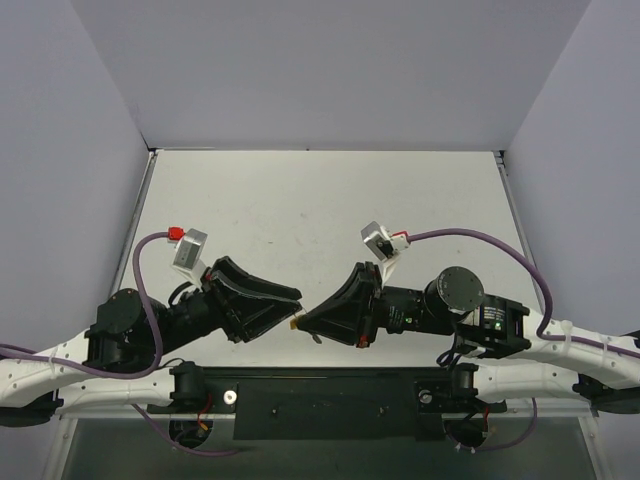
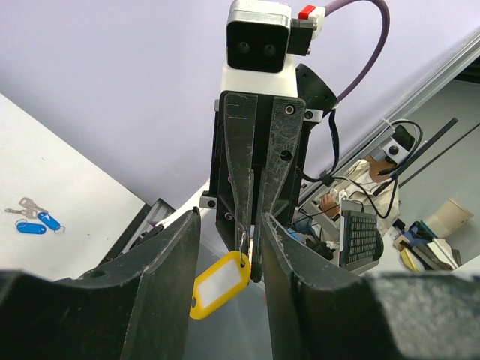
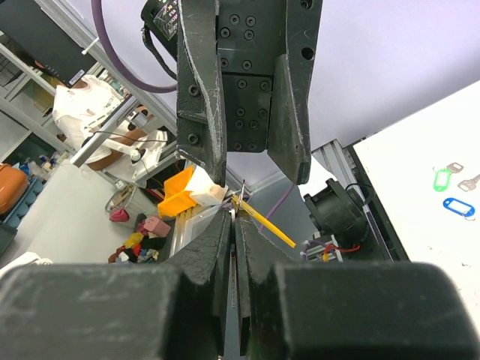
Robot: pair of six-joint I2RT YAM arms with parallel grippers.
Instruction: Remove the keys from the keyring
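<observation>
- The right end effector (image 2: 250, 255) is closed, its two fingers nearly together with only a thin gap between them.
- Its tips pinch the thin metal ring of the keyring (image 2: 244, 241), held up off the surface (image 1: 300, 200).
- The yellow tag (image 2: 220, 285) hangs from that ring just under the right end effector's tips, tilted, with its clear window facing the left wrist camera.
- The left end effector (image 1: 296, 308) is open, meeting the right one tip to tip.
- Its two fingers (image 2: 161, 277) stand on either side of the yellow tag and the right end effector's tips.
- One end of the tag lies against or just beside one left finger; I cannot tell whether they touch.
- The key itself cannot be made out; only a thin metal glint shows at the pinch in the right wrist view.
- Far off to the side of both end effectors, on the surface, lie two blue tags (image 2: 31, 227) with silver keys (image 2: 26, 205).
- The right wrist view also shows a green tag (image 3: 442, 178) on the surface, well apart from the end effectors.
</observation>
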